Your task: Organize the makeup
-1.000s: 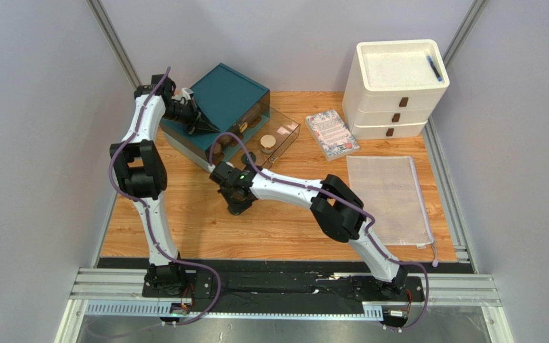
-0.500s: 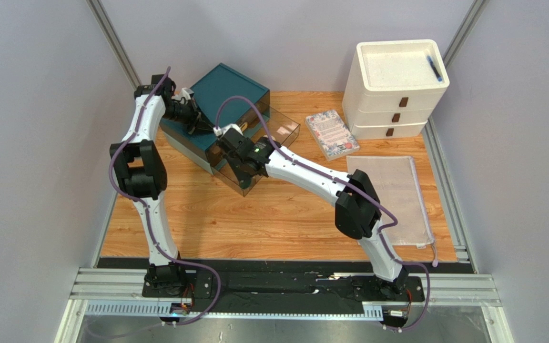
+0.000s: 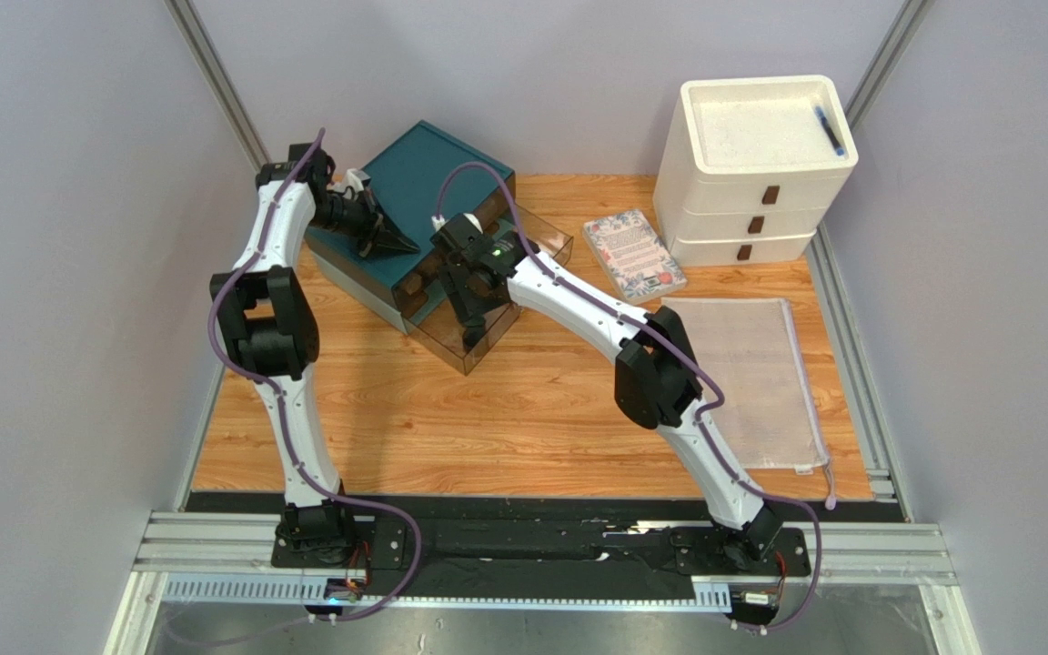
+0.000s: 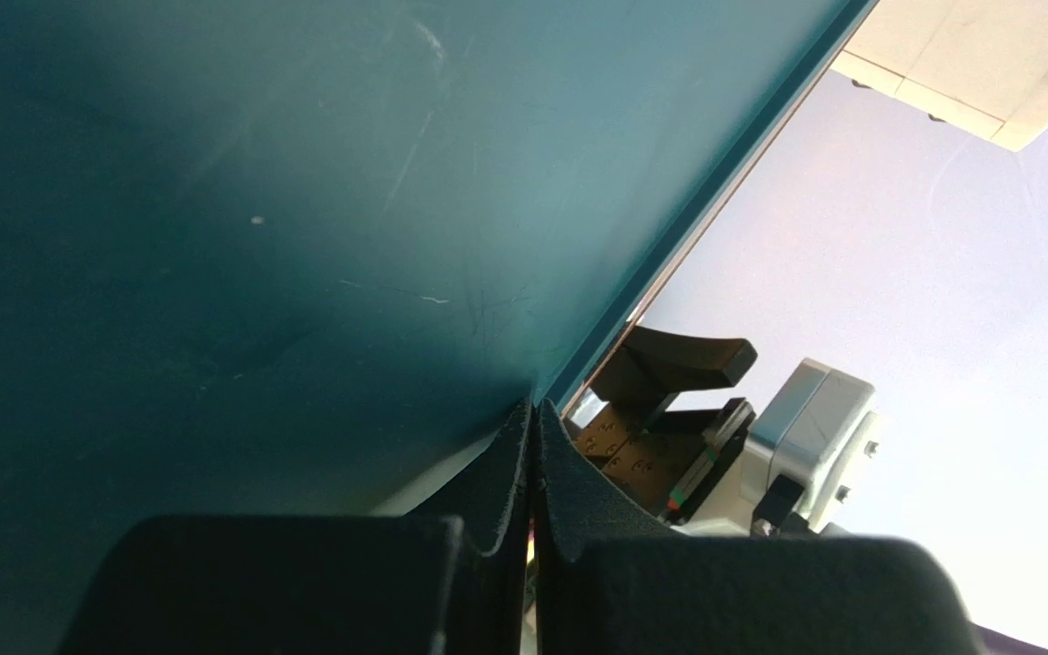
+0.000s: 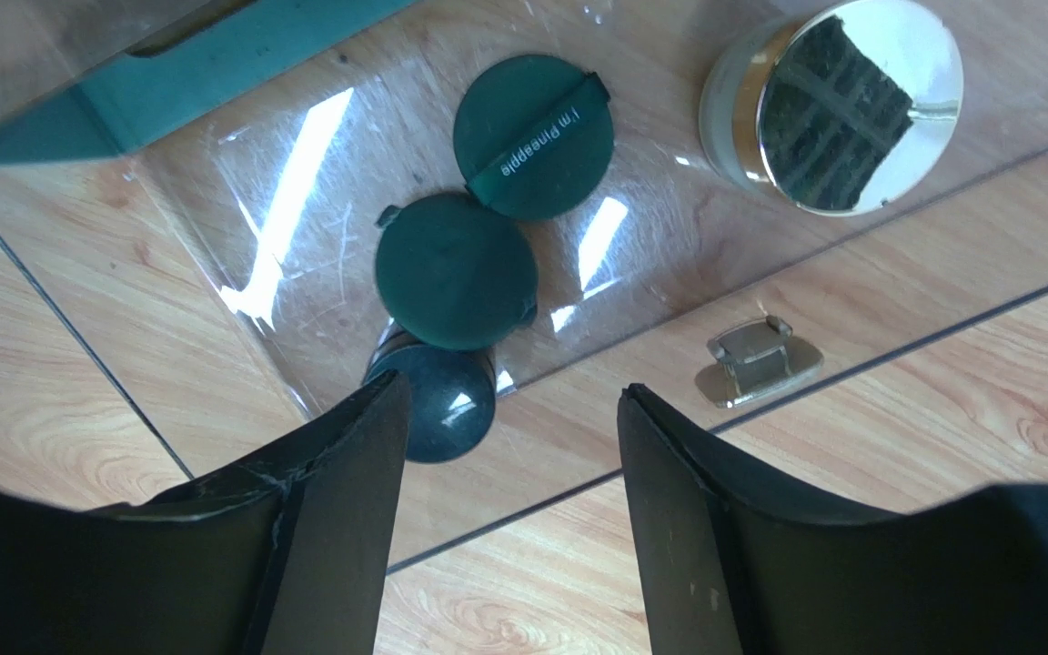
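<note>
Jaws of the right gripper (image 5: 509,396) are held wide apart and grip nothing, above the clear drawer (image 3: 470,348) at the near side of the teal box (image 3: 434,171). Three round green compacts (image 5: 457,270) are seen in the drawer just past the fingertips (one partly hidden by a finger), with a gold-lidded jar (image 5: 837,103) farther off. The left gripper (image 4: 532,416) is closed, its tips against the box edge.

**Top external view:** fixed high behind the arm bases, looking down on the whole wooden tabletop (image 3: 516,423).
**Left wrist view:** pressed close against the flat teal box lid (image 4: 243,205), looking along its surface.
**Right wrist view:** close, facing straight down on round dark-green compacts (image 5: 456,270) in the clear plastic drawer (image 5: 256,232).
Lid and drawer also appear overhead.
</note>
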Controlling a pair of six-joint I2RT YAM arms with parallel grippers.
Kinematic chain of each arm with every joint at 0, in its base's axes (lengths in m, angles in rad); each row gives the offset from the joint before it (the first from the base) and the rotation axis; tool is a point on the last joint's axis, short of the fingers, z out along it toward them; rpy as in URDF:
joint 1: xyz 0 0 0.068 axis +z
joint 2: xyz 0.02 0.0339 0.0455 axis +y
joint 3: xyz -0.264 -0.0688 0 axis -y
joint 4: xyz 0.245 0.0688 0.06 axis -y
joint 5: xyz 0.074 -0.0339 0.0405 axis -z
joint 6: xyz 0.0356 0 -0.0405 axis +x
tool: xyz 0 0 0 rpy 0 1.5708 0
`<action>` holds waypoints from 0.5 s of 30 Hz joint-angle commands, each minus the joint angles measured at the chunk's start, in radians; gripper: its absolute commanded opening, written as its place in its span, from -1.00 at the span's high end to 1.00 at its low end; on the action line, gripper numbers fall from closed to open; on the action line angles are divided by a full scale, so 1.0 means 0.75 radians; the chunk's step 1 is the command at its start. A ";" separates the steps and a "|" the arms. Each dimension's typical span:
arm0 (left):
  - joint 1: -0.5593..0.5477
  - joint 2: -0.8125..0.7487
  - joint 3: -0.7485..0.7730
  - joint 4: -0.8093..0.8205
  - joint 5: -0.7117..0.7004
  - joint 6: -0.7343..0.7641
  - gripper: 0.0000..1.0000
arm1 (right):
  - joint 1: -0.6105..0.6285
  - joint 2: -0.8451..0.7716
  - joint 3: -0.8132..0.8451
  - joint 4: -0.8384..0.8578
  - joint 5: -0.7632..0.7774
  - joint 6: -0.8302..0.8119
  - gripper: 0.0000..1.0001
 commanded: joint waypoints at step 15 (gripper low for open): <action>0.005 0.121 -0.020 -0.027 -0.340 0.089 1.00 | -0.465 -0.555 -0.855 0.583 -0.640 0.692 1.00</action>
